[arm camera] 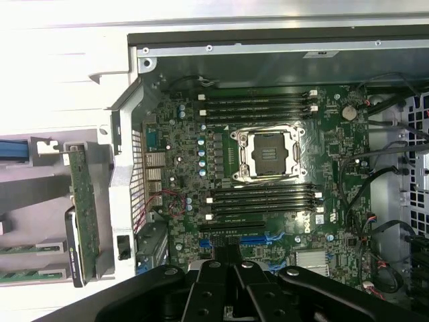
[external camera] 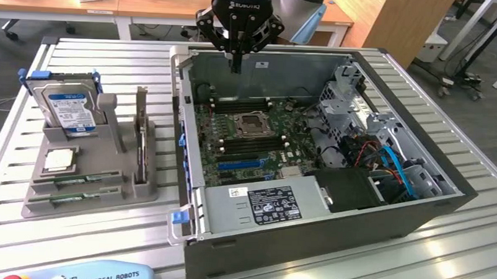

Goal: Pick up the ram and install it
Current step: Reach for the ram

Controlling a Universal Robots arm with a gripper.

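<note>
Exterior view oblique from above; wrist view straight down; shared motherboard [external camera: 291, 147] [arm camera: 181, 151]

Two green ram sticks [external camera: 75, 182] sit in a gray holder [external camera: 114, 202].

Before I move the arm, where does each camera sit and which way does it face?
Exterior view: off the arm, raised, looking down on the open computer case; the shut gripper hangs over its far side.
Wrist view: on the wrist, looking down at the motherboard; the gripper shows in the foreground.
Both show the empty processor socket.
</note>
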